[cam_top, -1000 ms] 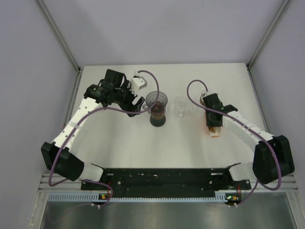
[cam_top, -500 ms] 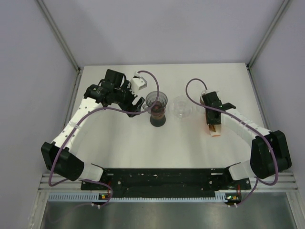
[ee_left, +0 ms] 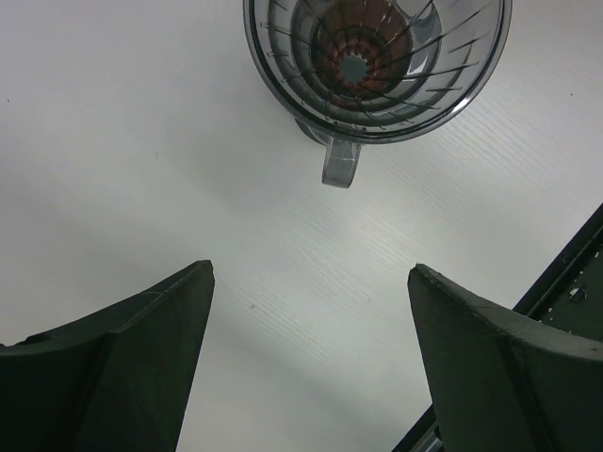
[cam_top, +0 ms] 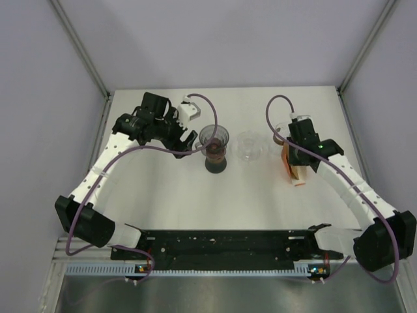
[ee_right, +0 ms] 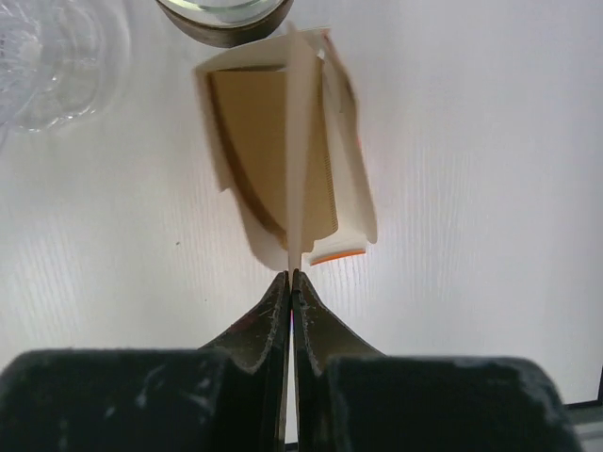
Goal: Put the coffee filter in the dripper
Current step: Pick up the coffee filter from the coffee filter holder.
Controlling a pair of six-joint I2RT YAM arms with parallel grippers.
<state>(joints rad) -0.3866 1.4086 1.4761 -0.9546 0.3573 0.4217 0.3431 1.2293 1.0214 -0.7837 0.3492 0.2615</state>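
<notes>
Filter still at the pack, dripper waiting across the white table [cam_top: 163,195].

The left gripper [ee_left: 311,271] hangs with its jaws spread wide and nothing between them, just short of the clear dripper [ee_left: 377,56], whose handle points toward it; the dripper sits on a dark base at mid-table. Well to its right, past a clear glass dish [ee_right: 47,56], lies the open filter pack [ee_right: 353,188] holding brown coffee filters [ee_right: 250,141]. The right gripper [ee_right: 292,275] is pinched tight on a pale sheet [ee_right: 294,169], seen edge-on above the pack; filter or flap cannot be told.
</notes>
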